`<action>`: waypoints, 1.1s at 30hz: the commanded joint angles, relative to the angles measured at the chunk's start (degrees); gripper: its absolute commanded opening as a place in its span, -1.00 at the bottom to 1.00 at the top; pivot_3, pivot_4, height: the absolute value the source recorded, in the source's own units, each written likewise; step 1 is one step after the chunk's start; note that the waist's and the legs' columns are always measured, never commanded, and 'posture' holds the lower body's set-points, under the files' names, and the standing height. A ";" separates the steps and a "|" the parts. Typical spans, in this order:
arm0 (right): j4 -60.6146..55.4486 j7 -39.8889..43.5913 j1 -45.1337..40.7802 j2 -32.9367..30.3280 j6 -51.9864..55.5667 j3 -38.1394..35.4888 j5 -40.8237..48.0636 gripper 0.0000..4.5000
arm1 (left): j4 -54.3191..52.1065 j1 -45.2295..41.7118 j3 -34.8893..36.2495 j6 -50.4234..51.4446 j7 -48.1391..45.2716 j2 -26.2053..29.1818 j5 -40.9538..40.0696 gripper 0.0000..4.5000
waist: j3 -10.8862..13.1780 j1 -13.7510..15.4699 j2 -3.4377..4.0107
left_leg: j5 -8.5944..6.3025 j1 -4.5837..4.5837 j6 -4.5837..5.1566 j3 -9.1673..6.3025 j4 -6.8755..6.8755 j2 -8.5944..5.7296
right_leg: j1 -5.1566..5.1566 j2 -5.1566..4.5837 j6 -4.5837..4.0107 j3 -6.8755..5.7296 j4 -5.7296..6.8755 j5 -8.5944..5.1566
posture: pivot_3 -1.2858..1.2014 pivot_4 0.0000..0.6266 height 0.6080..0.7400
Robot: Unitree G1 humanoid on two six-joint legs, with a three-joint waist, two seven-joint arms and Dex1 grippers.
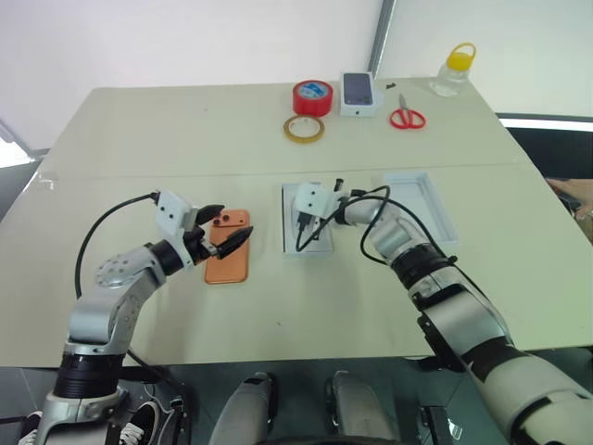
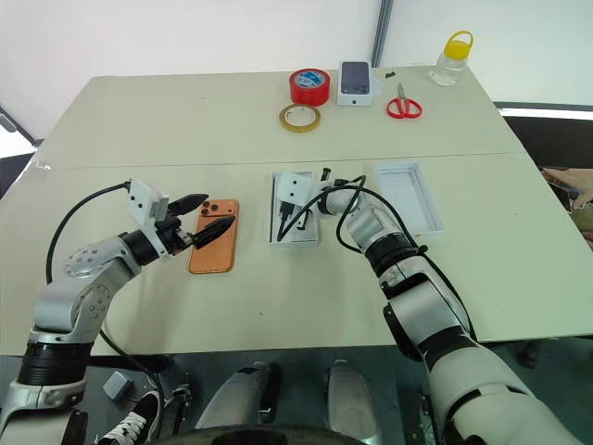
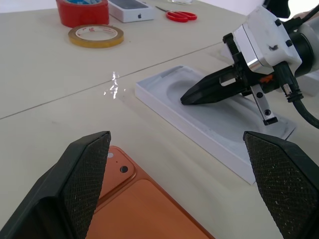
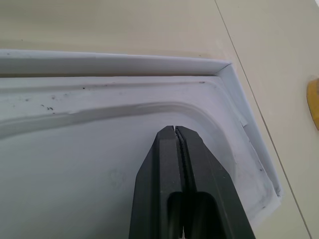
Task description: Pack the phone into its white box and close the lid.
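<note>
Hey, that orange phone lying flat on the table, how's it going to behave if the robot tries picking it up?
The phone looks stiff and thin, lying flat on the table, so getting a tool under it is probably hard. Its smooth back may slide when pushed.

The table holds one orange phone (image 1: 228,247), two shallow white trays (image 1: 289,224) (image 1: 435,215), two rolls of tape, one red (image 1: 312,96) and one yellowish (image 1: 304,128), one small white box printed with a dark phone (image 1: 360,93), one pair of red-handled scissors (image 1: 406,115) and one yellow-capped bottle (image 1: 454,70).
</note>
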 commanded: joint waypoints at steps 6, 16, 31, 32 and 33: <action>-0.51 -2.34 -0.48 1.33 0.23 -0.41 -0.26 -0.99 | -1.00 -1.21 1.20 -0.57 0.85 -0.49 0.93 1.00 | 0.00 -0.02 0.00 | 0.00 0.00 0.00 0.00 0.00 0.00 | -0.01 0.00 0.00 0.00 0.02 0.00 | 0.03 -0.52 1.00; -4.98 2.39 -0.31 -2.61 1.60 -3.58 3.44 -0.99 | -0.98 -0.84 1.56 -0.54 1.26 -0.68 0.90 1.00 | 0.00 -0.10 0.00 | 0.00 -0.01 0.00 0.00 0.00 -0.01 | -0.01 -0.01 0.00 0.00 0.01 0.00 | 0.03 -0.52 1.00; -4.56 2.64 2.07 3.73 2.74 0.07 2.28 -0.99 | -1.37 -1.05 1.63 0.29 1.69 -0.99 0.97 1.00 | -0.03 -0.37 0.03 | 0.00 0.06 0.00 0.00 -0.02 0.02 | -0.01 0.03 -0.02 0.03 0.08 0.01 | 0.03 -0.52 1.00; -4.85 2.60 1.90 4.10 2.45 -0.82 3.24 -0.99 | -1.48 -0.90 1.53 0.17 1.69 -0.93 1.19 1.00 | -0.03 -0.45 0.03 | 0.00 0.05 -0.01 0.01 -0.03 0.03 | -0.01 0.04 -0.02 0.03 0.09 0.01 | 0.03 -0.52 1.00; -5.29 3.27 1.94 4.31 1.97 -1.53 4.28 -0.99 | -1.46 -0.77 1.49 0.08 1.69 -0.92 1.31 1.00 | -0.03 -0.54 0.03 | 0.00 0.05 -0.01 0.01 -0.03 0.04 | -0.02 0.05 -0.02 0.03 0.10 0.01 | 0.03 -0.52 1.00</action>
